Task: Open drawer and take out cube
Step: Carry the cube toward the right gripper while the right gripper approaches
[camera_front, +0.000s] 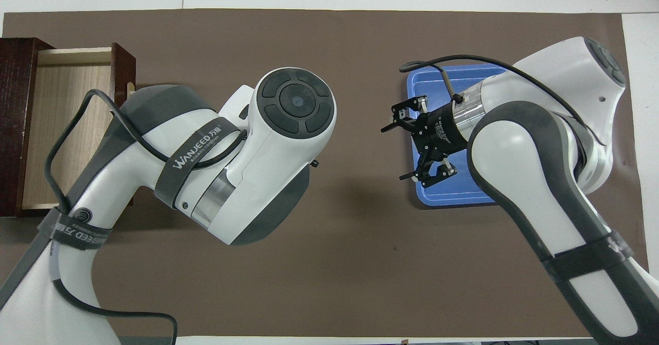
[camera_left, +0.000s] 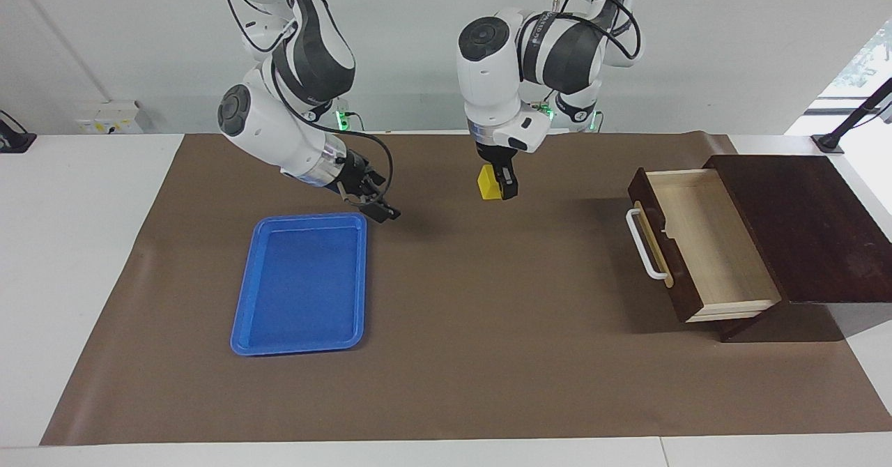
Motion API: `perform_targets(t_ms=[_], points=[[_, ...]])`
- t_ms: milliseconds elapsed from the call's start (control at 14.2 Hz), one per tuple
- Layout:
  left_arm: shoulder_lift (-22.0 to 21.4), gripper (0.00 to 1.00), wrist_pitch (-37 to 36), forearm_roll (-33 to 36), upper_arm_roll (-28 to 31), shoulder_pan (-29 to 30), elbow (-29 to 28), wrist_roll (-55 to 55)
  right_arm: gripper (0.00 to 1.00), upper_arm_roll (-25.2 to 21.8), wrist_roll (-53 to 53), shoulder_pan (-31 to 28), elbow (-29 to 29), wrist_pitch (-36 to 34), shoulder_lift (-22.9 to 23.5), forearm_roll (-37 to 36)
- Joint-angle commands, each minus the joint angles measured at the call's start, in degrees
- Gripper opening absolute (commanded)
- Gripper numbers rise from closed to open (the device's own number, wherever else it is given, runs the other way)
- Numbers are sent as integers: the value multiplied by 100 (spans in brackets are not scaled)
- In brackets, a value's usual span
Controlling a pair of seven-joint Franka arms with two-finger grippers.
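Observation:
The drawer (camera_left: 711,244) stands pulled open out of its dark wooden box (camera_left: 801,223) at the left arm's end of the table, and its pale inside is bare. It also shows in the overhead view (camera_front: 62,128), partly under the left arm. My left gripper (camera_left: 497,189) is shut on the yellow cube (camera_left: 488,184) and holds it high over the middle of the brown mat; in the overhead view the left arm hides both. My right gripper (camera_left: 385,213) is open and empty, over the blue tray's edge that faces the cube; it also shows in the overhead view (camera_front: 397,153).
A flat blue tray (camera_left: 240,314) lies on the mat toward the right arm's end; the right arm covers much of it in the overhead view (camera_front: 448,194). The drawer's white bar handle (camera_left: 642,244) sticks out toward the middle of the mat (camera_left: 488,355).

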Motion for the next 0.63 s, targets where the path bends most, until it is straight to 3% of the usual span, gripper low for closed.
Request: perform_targets(t_ms=[0, 211, 563], points=[[478, 0, 37, 112, 150, -393, 485, -263, 100, -21, 134, 53, -200, 139, -60, 452], [497, 0, 116, 103, 150, -385, 487, -290, 100, -21, 406, 228, -262, 148, -52, 943], [506, 0, 344, 51, 150, -385, 469, -308, 100, -21, 442, 579, -402, 331, 36, 989]])
